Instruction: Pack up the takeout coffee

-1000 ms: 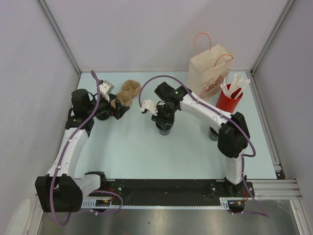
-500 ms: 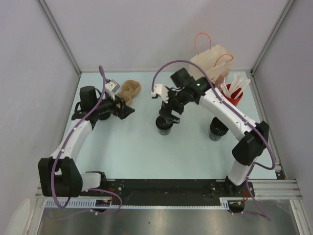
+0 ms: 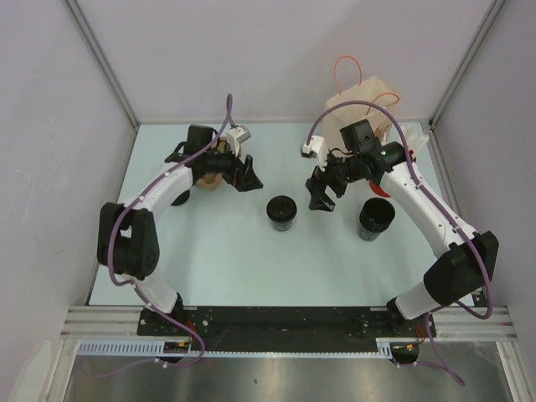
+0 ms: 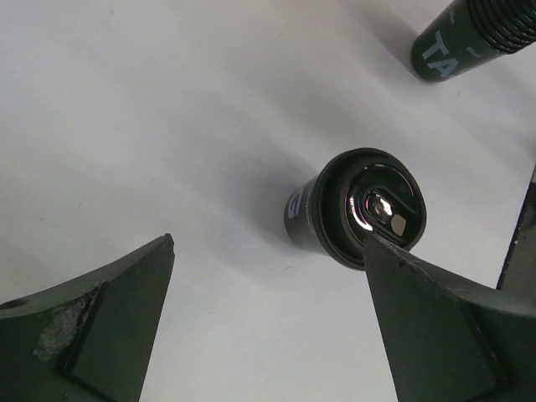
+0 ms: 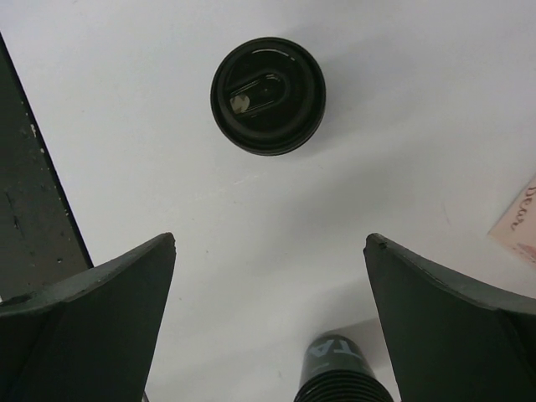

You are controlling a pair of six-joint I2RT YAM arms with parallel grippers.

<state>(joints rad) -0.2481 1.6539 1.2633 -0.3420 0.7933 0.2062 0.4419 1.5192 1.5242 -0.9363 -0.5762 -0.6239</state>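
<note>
The right gripper [image 3: 322, 199] is held above the table [image 3: 218, 251] with its jaws spread wide and nothing between them. The coffee [image 3: 282, 211] stands upright just to its left, apart from both fingers; in the right wrist view its ringed lid is seen from straight above. To this gripper's right, a little nearer the arm bases, a stack of cups stands, with white letters on its side. Behind the gripper, against the back wall, a paper bag [image 3: 364, 94] with orange handles is set. The left gripper [image 3: 243, 177] is likewise open and empty. The coffee is found to its right and nearer the bases, clear of its fingers; in the left wrist view it appears between the two fingertips, closer to the right one. A brown carrier [image 3: 208, 177] lies beside this gripper on its left, partly hidden by the arm. The two do not touch. The coffee is thus placed between the two grippers and held by neither. The table is a pale blue-green sheet, matte and plain, and looks nearly white in the wrist views. It is closed in on three sides by light grey walls [image 3: 251, 59] joined by metal posts [image 3: 100, 63], and a black rail [image 3: 276, 318] runs along its near edge.
</note>
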